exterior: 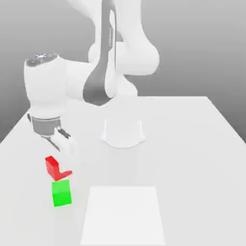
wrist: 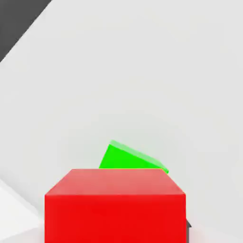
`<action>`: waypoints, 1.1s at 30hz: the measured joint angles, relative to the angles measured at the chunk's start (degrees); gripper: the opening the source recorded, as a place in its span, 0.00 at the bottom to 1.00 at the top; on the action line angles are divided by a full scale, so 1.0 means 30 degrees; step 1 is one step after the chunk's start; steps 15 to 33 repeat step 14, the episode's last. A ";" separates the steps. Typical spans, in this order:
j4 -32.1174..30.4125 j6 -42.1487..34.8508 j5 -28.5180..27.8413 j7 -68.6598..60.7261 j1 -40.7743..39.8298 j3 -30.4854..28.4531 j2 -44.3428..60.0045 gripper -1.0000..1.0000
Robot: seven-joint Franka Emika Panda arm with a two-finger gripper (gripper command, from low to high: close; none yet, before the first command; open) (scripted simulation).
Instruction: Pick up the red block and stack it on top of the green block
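White tabletop [exterior: 192,144] spreads under a plain grey backdrop, and the arm's round base [exterior: 122,133] sits near the middle of it. On the exterior view's left, the arm bends down so that the gripper [exterior: 60,156] hangs low over the table, closed on the red block [exterior: 54,167]. That block is tilted in the exterior view and sits just above the green block [exterior: 62,192]; whether the two touch cannot be told. In the hand view the red block [wrist: 115,206] fills the foreground with the green block [wrist: 128,158] peeking out from behind its upper edge, turned at an angle to it. The green block rests on the table near the front of the exterior view. Just beside it, toward the exterior view's right, lies a flat white square patch [exterior: 123,214], apart from the cube. Nothing else stands close to the two blocks. Bare surface runs wide on the exterior view's right, out to the table's far edge, while the table's left edge runs close by the gripper's side.
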 joint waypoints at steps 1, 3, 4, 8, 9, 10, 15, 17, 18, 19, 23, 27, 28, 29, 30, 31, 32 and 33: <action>0.0029 0.0634 0.0352 -0.0241 -0.0085 0.0164 0.0677 0.00; 0.0049 0.1082 0.0581 -0.0391 -0.0149 0.0272 0.1159 1.00; 0.0049 0.1082 0.0581 -0.0391 -0.0149 0.0272 0.1159 1.00; 0.0059 0.1303 0.0726 -0.0499 -0.0194 0.0339 0.1400 1.00; 0.0050 0.1097 0.0623 -0.0429 -0.0184 0.0302 0.1178 1.00; 0.0033 0.0667 0.0362 -0.0245 -0.0183 0.0237 0.0724 1.00; -0.0072 -0.1690 -0.0820 0.0599 -0.0477 0.0237 -0.1769 1.00; -0.0072 -0.1690 -0.0820 0.0599 -0.0477 0.0237 -0.1769 1.00; -0.0072 -0.1690 -0.0820 0.0599 -0.0477 0.0237 -0.1769 1.00; -0.0072 -0.1690 -0.0820 0.0599 -0.0477 0.0237 -0.1769 1.00; -0.0072 -0.1690 -0.0820 0.0599 -0.0477 0.0237 -0.1769 1.00; -0.0072 -0.1690 -0.0820 0.0599 -0.0477 0.0237 -0.1769 1.00; -0.0072 -0.1690 -0.0820 0.0599 -0.0477 0.0237 -0.1769 1.00; -0.0072 -0.1690 -0.0820 0.0599 -0.0477 0.0237 -0.1769 1.00; -0.0072 -0.1690 -0.0820 0.0599 -0.0477 0.0237 -0.1769 1.00; -0.0072 -0.1690 -0.0820 0.0599 -0.0477 0.0237 -0.1769 1.00; -0.0072 -0.1690 -0.0820 0.0599 -0.0477 0.0237 -0.1769 1.00; -0.0072 -0.1690 -0.0820 0.0599 -0.0477 0.0237 -0.1769 1.00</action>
